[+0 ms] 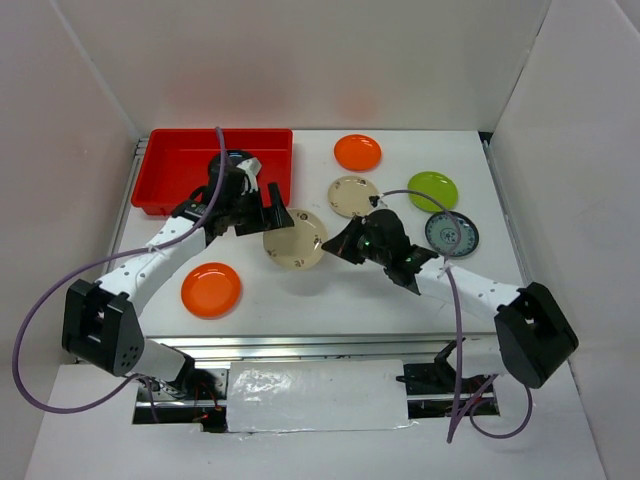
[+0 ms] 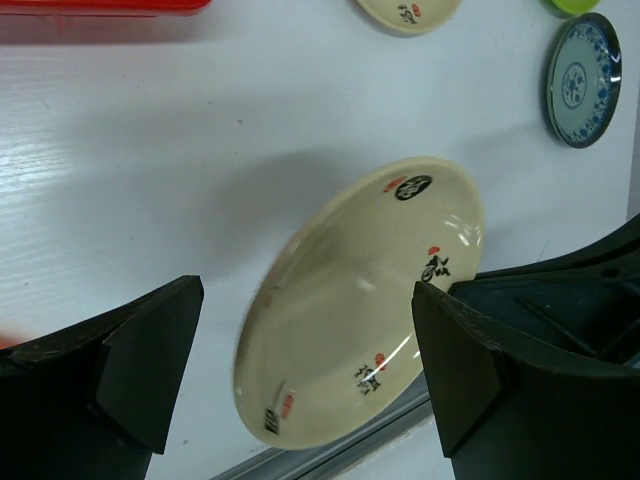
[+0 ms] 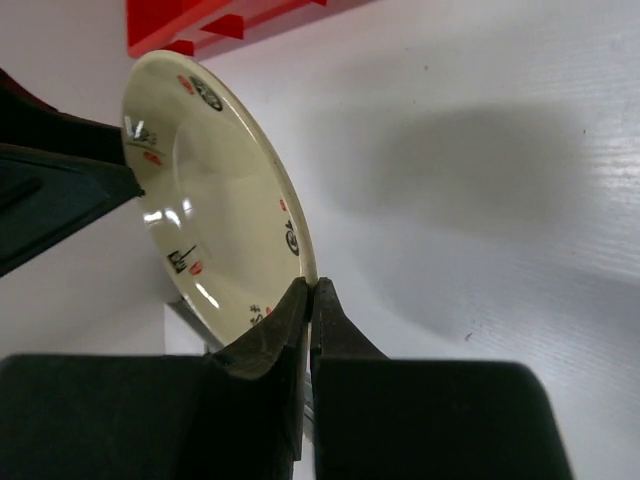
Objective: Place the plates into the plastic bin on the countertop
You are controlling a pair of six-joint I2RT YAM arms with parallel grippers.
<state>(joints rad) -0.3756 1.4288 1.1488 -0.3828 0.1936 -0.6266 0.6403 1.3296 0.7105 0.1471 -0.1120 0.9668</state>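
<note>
My right gripper [image 1: 338,243] is shut on the rim of a patterned beige plate [image 1: 295,240] and holds it tilted above the countertop [image 1: 330,290]. In the right wrist view its fingertips [image 3: 312,290] pinch the plate's [image 3: 210,200] lower edge. My left gripper [image 1: 272,214] is open, and in the left wrist view [image 2: 305,370] its jaws stand on either side of the plate [image 2: 360,300] without touching it. The red plastic bin [image 1: 170,165] lies behind the left arm. A second beige plate [image 1: 353,196], two orange plates [image 1: 357,152] [image 1: 211,289], a lime green plate [image 1: 432,190] and a blue-grey plate [image 1: 452,233] lie on the countertop.
White walls [image 1: 560,120] enclose the countertop on three sides. A metal rail [image 1: 330,345] runs along the front edge. The left arm covers part of the bin's inside. The black plate is partly in view in the bin, and the brown-gold plate is out of view.
</note>
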